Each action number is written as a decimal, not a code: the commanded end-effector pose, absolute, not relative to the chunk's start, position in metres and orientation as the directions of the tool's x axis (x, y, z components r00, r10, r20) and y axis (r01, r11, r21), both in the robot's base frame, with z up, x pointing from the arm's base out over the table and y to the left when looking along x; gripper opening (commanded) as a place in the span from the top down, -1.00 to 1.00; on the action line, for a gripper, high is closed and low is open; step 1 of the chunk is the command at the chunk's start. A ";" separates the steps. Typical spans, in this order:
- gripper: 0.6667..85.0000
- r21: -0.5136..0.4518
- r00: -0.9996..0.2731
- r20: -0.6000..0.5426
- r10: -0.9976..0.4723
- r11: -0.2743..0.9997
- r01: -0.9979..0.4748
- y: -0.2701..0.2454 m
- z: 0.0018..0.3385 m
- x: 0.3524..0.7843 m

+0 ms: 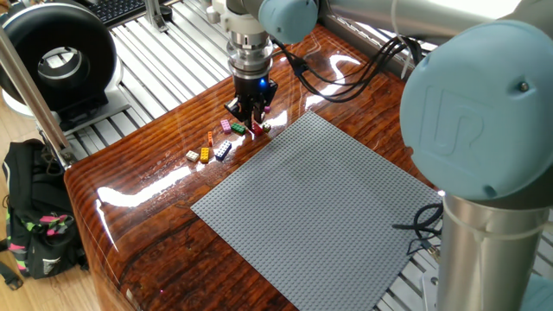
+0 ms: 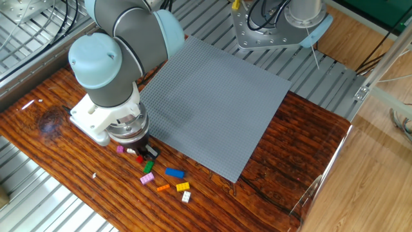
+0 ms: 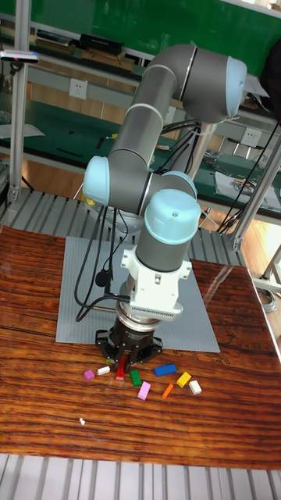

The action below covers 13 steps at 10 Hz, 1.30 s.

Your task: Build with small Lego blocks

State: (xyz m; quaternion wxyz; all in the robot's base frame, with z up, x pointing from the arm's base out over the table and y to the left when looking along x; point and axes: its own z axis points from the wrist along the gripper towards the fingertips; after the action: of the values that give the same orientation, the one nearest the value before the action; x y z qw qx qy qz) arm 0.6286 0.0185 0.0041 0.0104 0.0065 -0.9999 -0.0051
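Jaws [image 3: 122, 364]: lowered to the desk [image 3: 31, 297], closed around a red brick [image 3: 120, 372]. Remaining small bricks [image 3: 160, 380]: scattered on both sides of the jaws in tall view, beside the grey baseplate [image 2: 219, 96].

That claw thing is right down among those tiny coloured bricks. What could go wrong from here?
The tool sits low over the small red plastic brick, with a green studded brick and a white brick close beside it. Closing or lifting could nudge those neighbours. A brick this small might also slip or tilt in the grip.
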 end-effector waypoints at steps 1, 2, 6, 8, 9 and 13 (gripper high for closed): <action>0.52 0.013 -1.000 0.022 0.002 1.000 0.002 0.018 0.005 0.629; 0.58 0.013 -1.000 0.022 0.005 1.000 0.006 0.018 0.006 0.629; 0.97 -0.003 -0.999 0.025 0.033 0.999 0.033 0.015 0.011 0.627; 0.97 0.023 -0.999 0.022 0.031 0.999 0.032 0.021 0.018 0.626; 0.97 0.037 -0.999 0.024 0.025 0.999 0.025 0.025 0.027 0.622; 0.97 0.056 -0.999 0.008 -0.032 0.998 -0.031 0.030 0.061 0.584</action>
State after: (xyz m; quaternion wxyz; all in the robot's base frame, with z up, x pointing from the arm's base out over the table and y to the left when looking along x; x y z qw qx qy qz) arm 0.6049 0.0252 0.0405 0.0103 0.0026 -0.9998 -0.0165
